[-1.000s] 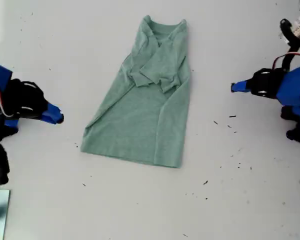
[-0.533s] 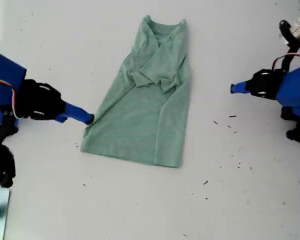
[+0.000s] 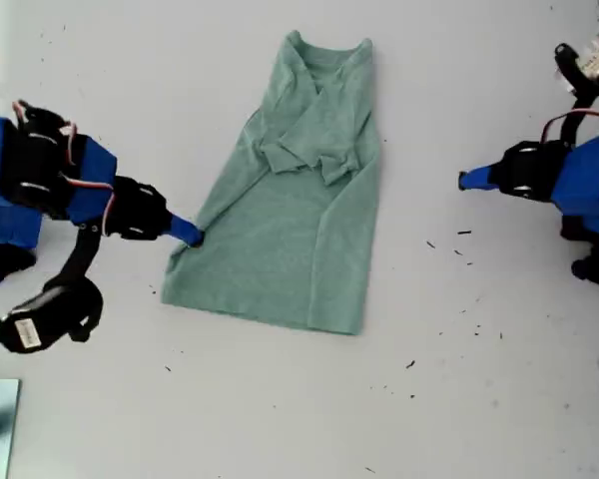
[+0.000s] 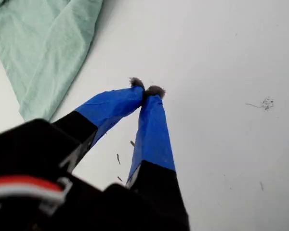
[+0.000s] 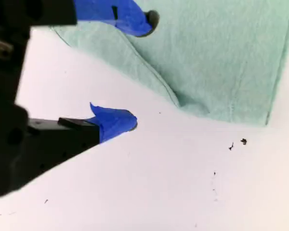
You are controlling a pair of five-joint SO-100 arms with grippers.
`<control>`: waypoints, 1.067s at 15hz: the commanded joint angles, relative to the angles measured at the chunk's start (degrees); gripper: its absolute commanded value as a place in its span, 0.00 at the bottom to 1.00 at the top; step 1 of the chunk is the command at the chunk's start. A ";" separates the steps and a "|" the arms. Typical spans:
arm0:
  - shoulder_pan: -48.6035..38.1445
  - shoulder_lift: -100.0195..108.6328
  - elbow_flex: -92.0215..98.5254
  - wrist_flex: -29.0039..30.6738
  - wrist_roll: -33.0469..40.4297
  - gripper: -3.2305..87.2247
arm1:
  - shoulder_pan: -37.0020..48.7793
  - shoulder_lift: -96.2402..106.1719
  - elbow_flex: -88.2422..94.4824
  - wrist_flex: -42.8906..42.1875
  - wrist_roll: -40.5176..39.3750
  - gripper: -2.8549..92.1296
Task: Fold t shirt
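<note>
Second gripper [image 5: 143, 71] agape astride t shirt [image 5: 221, 53] edge

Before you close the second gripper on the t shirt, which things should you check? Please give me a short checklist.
1. My second gripper open: ok.
2. The t shirt edge between its jaws: ok; one fingertip is over cloth, the other over bare table.
3. How many cloth layers would be caught: cannot tell.
4. My first gripper apart from the cloth: ok; it is shut over the table.
5. Sleeves folded inward: ok.
</note>
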 commanded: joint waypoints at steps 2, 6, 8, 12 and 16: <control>3.87 -11.69 1.85 -10.37 -0.26 0.31 | -1.41 0.26 0.00 -1.23 0.97 0.05; 9.32 -22.32 -0.35 -13.27 -7.03 0.03 | -3.25 0.26 0.00 0.35 2.29 0.05; 9.05 -10.99 -6.59 -2.11 -11.87 0.03 | -3.43 0.26 -0.18 0.26 2.55 0.05; 5.80 -10.37 -26.63 15.12 -11.60 0.03 | -3.16 0.26 -0.26 -0.35 2.37 0.05; 6.50 -20.39 -46.05 18.72 -9.93 0.03 | -3.52 0.26 -0.44 -0.35 2.37 0.05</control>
